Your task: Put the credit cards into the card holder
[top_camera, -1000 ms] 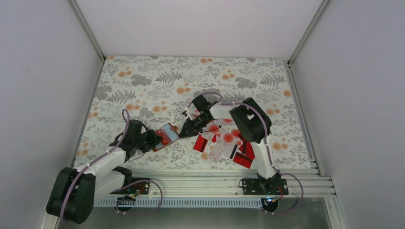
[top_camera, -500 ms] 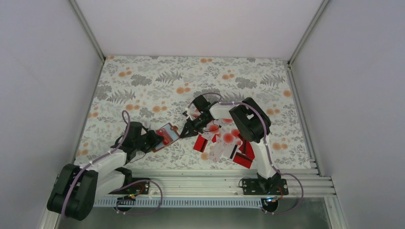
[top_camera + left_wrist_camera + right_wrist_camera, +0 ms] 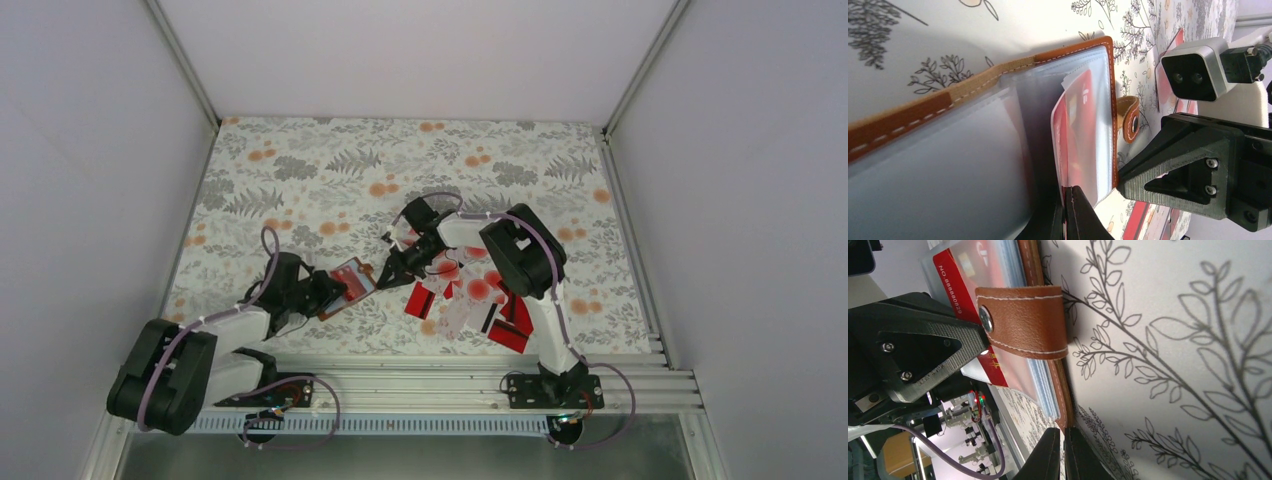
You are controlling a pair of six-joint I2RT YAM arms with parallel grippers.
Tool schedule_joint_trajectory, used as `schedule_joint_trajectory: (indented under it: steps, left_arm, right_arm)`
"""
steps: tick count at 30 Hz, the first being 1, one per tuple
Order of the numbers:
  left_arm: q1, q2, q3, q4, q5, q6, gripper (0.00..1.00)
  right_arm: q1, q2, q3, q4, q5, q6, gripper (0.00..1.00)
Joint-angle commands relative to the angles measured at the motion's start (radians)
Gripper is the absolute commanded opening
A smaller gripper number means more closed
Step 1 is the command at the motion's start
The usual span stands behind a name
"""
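Observation:
The brown card holder lies open, tilted up off the table between my two grippers. In the left wrist view its brown stitched cover frames clear sleeves, and a red card sits in one sleeve. My left gripper is shut on that card's near edge; it also shows in the top view. My right gripper is shut, its tips against the holder's brown corner, below the snap strap. The loose red and white credit cards lie in a heap under the right arm.
The flowered table cover reaches to the white walls behind and at both sides. An aluminium rail runs along the near edge. The right arm arches over the card heap.
The left arm has swung a little to the right and the holder stands a bit steeper. The right gripper has stayed at the holder's edge.

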Motion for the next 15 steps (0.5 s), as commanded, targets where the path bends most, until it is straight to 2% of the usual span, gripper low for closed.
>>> schedule_joint_trajectory:
  steps: [1,10,15]
  left_arm:
    - [-0.008,0.071,0.006,-0.062,-0.023,0.017,0.02]
    - [-0.013,0.125,0.060,-0.080,-0.009,0.046,0.03]
    - [-0.017,0.163,0.086,-0.101,-0.001,0.081,0.08]
  right_arm:
    - [0.014,0.024,0.043,-0.011,-0.018,-0.017,0.04]
    - [0.014,0.036,0.067,-0.003,-0.032,-0.004,0.04]
    - [0.014,0.041,0.073,-0.003,-0.039,-0.004,0.04]
